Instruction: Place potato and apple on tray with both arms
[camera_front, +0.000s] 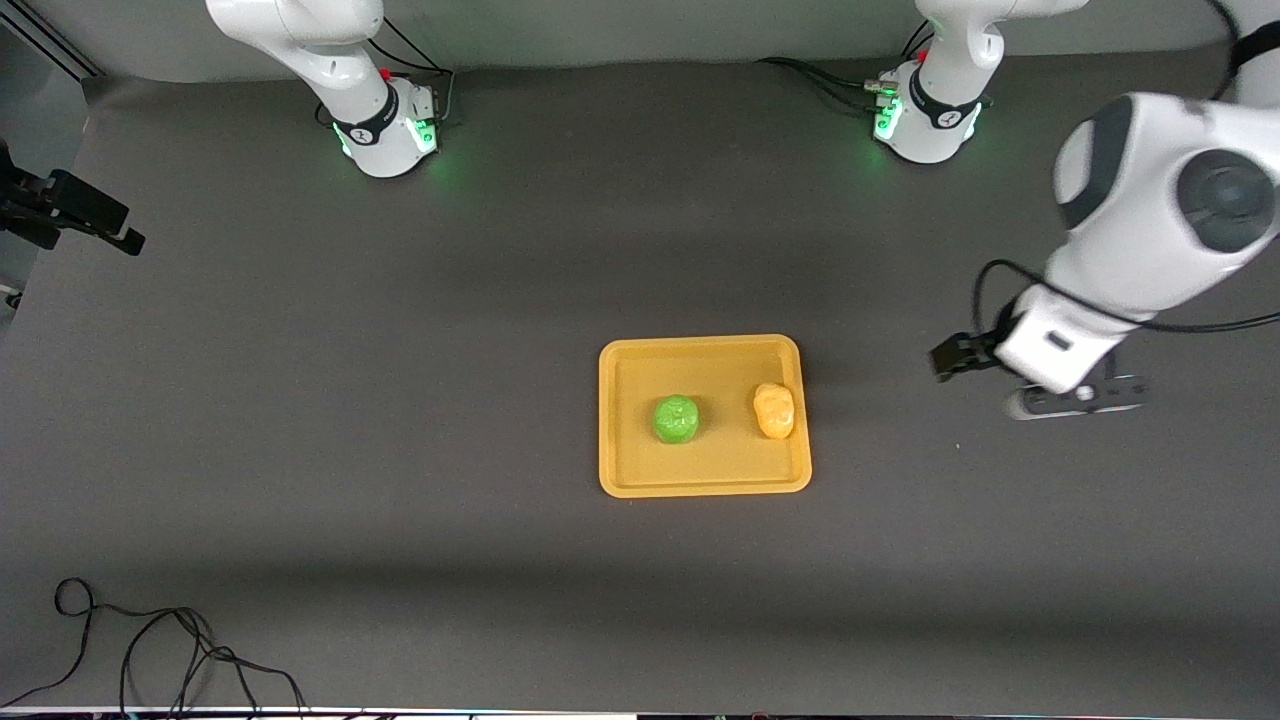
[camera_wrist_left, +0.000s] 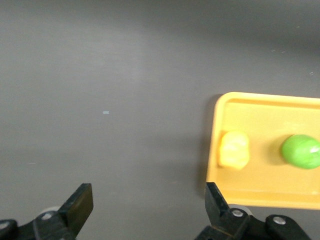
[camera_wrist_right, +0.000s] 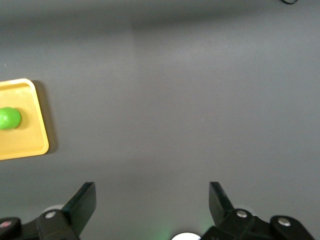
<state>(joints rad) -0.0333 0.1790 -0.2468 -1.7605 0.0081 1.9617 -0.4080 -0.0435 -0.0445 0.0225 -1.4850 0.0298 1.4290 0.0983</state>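
Potato (camera_front: 774, 411) and apple (camera_front: 676, 419) rest on the tray (camera_front: 703, 484), apparently delivered, so left hand (camera_wrist_left: 149, 206) and right hand (camera_wrist_right: 151, 204) hover wide apart, empty, over bare tabletop (camera_front: 400, 400).

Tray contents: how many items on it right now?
2. The apple sits near the middle of the tray; the potato lies beside it, toward the left arm's end, close to the rim. Nothing seems hidden.
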